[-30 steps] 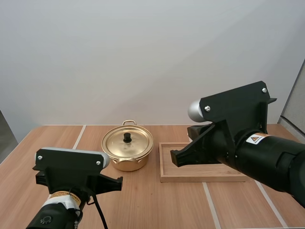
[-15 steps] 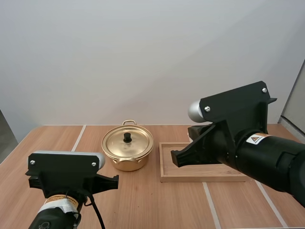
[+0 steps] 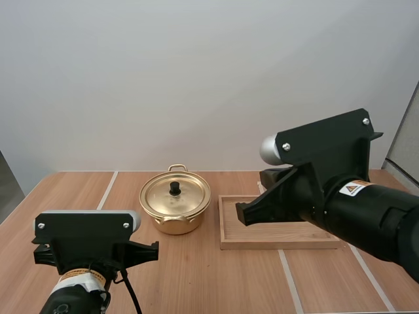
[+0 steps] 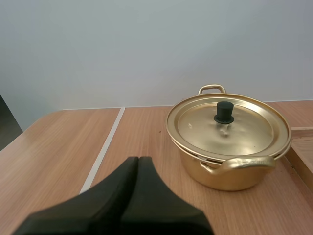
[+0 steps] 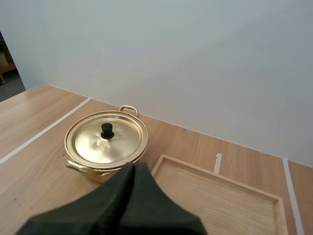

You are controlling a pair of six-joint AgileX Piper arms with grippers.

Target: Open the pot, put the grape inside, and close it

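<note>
I saw one gold pot (image 3: 171, 224), its one lid (image 3: 160, 196) on, at the desk's (image 3: 209, 281) far middle, just left of one wooden tray (image 3: 275, 237). My left jaws and right jaws were both clenched on nothing.

Plain pale wall (image 3: 196, 78) behind wooden table (image 3: 196, 275); white seam lines (image 3: 109, 184) cross tabletop; soft even light.

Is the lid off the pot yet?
No, the lid sits flat on the pot, closing it, with its black knob upright in the middle.
</note>
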